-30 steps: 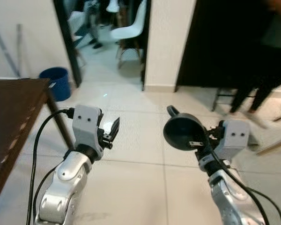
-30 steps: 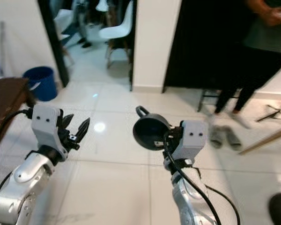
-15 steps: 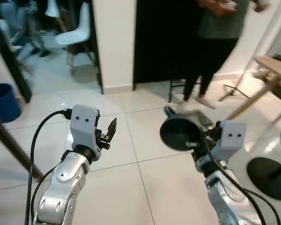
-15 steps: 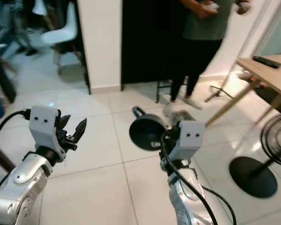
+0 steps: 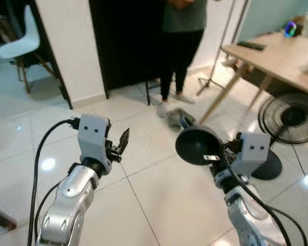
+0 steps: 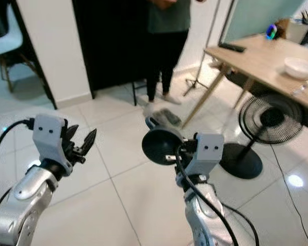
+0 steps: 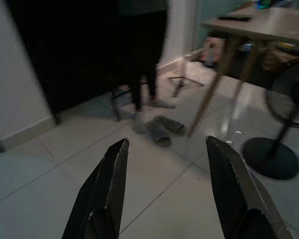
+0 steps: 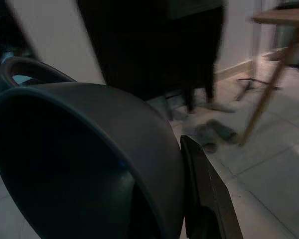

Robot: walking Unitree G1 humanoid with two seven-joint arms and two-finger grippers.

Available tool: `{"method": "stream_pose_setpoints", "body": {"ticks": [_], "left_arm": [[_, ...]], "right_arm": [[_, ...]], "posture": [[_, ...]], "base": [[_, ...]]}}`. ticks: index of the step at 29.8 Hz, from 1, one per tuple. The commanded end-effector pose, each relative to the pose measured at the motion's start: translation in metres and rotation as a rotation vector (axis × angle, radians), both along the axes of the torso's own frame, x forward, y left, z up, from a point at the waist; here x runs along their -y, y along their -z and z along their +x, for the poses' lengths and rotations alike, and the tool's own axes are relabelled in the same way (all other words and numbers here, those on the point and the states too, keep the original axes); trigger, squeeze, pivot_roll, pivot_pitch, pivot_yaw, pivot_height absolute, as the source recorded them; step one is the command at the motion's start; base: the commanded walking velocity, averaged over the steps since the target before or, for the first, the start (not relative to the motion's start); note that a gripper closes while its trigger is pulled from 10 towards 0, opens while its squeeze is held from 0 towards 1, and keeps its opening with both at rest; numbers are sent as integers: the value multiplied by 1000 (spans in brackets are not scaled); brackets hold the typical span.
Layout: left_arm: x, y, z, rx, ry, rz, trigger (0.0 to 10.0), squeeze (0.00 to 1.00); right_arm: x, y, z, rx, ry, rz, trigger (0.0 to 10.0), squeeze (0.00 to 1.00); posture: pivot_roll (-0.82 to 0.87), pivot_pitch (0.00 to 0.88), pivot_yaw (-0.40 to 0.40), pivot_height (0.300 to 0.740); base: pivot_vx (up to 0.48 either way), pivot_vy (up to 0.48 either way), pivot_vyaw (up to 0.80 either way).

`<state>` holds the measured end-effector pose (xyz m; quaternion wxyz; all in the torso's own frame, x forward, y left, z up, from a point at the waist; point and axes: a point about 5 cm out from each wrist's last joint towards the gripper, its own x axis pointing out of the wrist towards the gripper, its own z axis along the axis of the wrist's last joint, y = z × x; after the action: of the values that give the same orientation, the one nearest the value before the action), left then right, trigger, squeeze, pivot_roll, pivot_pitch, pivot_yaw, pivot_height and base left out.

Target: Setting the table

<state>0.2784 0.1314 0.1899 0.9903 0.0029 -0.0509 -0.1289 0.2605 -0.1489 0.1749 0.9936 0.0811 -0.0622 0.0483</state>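
The right gripper (image 5: pixel 211 158) is clamping its two black fingers on the rim of a dark, round, matte cup with a loop handle (image 5: pixel 196 145), holding it up in front of the robot over the white glossy tiled floor (image 5: pixel 159 200). The cup is tipped on its side so the mouth is facing back toward the camera, and the loop handle is sticking out at the far upper edge. In the right wrist view the dark bowl of the cup (image 8: pixel 84 159) is sitting right up against one black finger (image 8: pixel 207 194).

The left gripper (image 5: pixel 120 145) is hanging in the air at about the same height, well apart from the cup, with its fingers spread and nothing between them. The left wrist view is showing both fingertips (image 7: pixel 112 184) wide apart over bare tile.

Further out, a person in dark trousers and a grey-green top (image 5: pixel 180 46) is standing in front of a black doorway. A pair of grey slippers (image 7: pixel 162 130) is lying on the floor by their feet. Off to the robot's right, a light wooden table with slanted legs (image 6: pixel 256 59) is carrying a white shallow bowl (image 6: pixel 302 66) and a dark remote (image 6: pixel 231 47). A black pedestal fan (image 6: pixel 267 123) is standing just beside that table. A white moulded chair (image 5: pixel 18 43) is sitting far off on the left
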Motion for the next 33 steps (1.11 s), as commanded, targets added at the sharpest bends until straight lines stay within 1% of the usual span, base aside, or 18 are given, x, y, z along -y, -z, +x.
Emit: {"method": "stream_pose_setpoints", "body": {"ticks": [1,33], "left_arm": [[0,3,0,-14,5,4,10000,0],[1,0,1,-20,9,-27,10000,0]], "right_arm": [[0,-1,0,3,3,2,10000,0],[-1,0,2,4,0,1,10000,0]], "posture": [[-72,0,82,740],[-65,0,80,740]], "base": [[0,0,-800],[0,0,-800]]}}
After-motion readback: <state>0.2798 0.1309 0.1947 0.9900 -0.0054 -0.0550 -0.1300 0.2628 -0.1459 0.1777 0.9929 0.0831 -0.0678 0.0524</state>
